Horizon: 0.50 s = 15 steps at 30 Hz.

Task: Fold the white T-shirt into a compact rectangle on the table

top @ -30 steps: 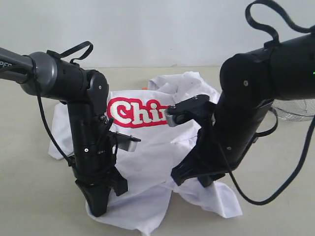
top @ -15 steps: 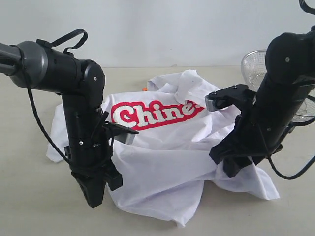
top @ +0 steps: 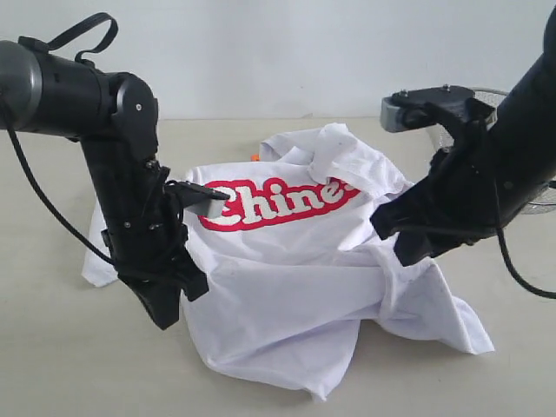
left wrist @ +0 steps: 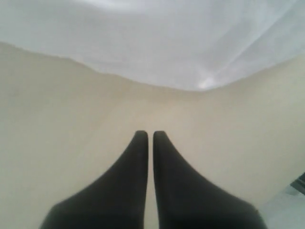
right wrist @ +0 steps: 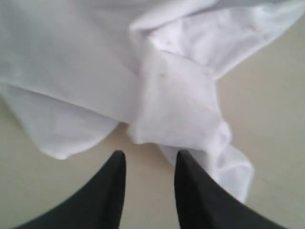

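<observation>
**Right gripper lets go – shirt spread wider, still unfolded**

Over the last second both arms have drawn apart and risen. The left gripper [top: 165, 314] has shifted a little outward. Its jaws are clenched with nothing between them. In the left wrist view its fingertips [left wrist: 141, 138] sit over bare table, with the shirt's hem just beyond them and not touching.

The white T-shirt [top: 287, 287] lies front-up near the middle of the table [top: 52, 365]. Its red band of lettering [top: 278, 201] was half hidden by the right arm and is now mostly in view.

The right gripper [top: 407, 252] has swung out from the centre toward the right. It dragged the shirt's lower right corner [top: 476, 343] out with it and then released. In the right wrist view its jaws stand parted and empty, just short of a twisted bunch of cloth [right wrist: 176, 100].

I judge this to be spreading work, with no fold begun. The body is rumpled, one sleeve is flopped over the chest, and the near hem hangs in an uneven point.

There is broad open table to the left and in front of the left arm, and clear table along the near hem. The right is tighter – a wire-mesh basket [top: 540, 196] sits close behind the right arm, so an outward pull there has less room.
</observation>
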Motion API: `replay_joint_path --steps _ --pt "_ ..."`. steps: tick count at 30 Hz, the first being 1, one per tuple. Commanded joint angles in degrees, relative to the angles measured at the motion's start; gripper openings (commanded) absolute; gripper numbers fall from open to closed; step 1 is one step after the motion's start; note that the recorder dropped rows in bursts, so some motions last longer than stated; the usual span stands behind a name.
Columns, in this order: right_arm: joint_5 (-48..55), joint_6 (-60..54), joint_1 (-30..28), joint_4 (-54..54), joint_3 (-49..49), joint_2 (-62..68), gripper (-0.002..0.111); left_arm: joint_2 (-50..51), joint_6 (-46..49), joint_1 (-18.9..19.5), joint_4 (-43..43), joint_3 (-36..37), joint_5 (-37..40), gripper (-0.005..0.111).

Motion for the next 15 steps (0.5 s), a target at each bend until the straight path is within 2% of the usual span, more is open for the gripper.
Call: replay_joint_path --steps 1,5,7,9,15 --pt "-3.74 -9.77 5.31 13.99 2.67 -1.31 0.030 -0.46 -1.08 2.75 0.17 0.31 -5.11 0.005" --pt "-12.02 -11.14 11.31 14.71 7.06 2.49 0.025 -0.46 -0.84 4.08 0.34 0.31 -6.91 0.005" --pt "-14.29 -10.99 12.31 14.83 8.50 5.30 0.016 -0.46 -0.40 4.36 0.43 0.31 -7.91 0.005" --pt "-17.03 -11.32 12.71 14.83 8.99 7.96 0.002 -0.46 -0.40 4.50 0.86 0.31 -8.81 0.005" --pt "-22.17 -12.20 12.71 14.91 8.99 13.28 0.000 -0.46 -0.40 4.50 0.86 0.31 -9.44 0.005"
